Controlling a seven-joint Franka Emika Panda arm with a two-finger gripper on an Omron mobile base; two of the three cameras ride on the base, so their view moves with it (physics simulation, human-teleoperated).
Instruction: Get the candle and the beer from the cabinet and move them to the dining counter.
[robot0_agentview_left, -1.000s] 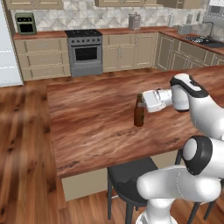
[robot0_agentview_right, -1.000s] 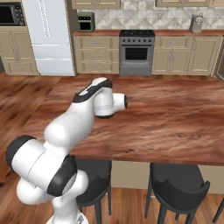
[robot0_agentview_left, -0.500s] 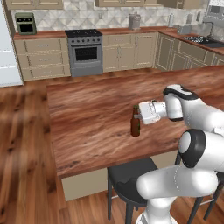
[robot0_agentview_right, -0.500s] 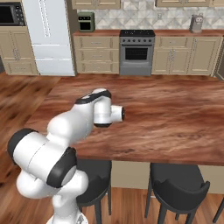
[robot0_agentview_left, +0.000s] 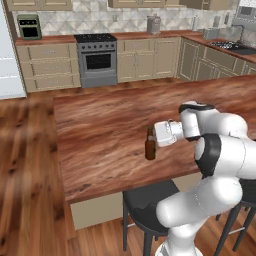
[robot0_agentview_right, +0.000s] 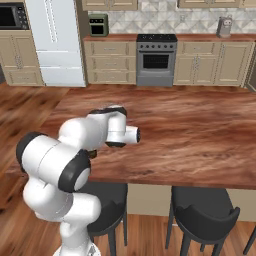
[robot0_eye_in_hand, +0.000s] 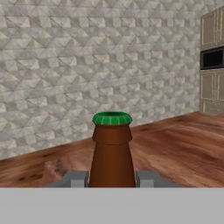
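Beer being lowered to the dining counter, pincer clamped on it.

Over the last second we see the beer (robot0_agentview_left: 150, 147) drop toward the near edge of the dining counter (robot0_agentview_left: 100, 130); the pincer (robot0_eye_in_hand: 112, 178) grips its shoulder. Touchdown looks not yet reached; we judge more lowering is next.
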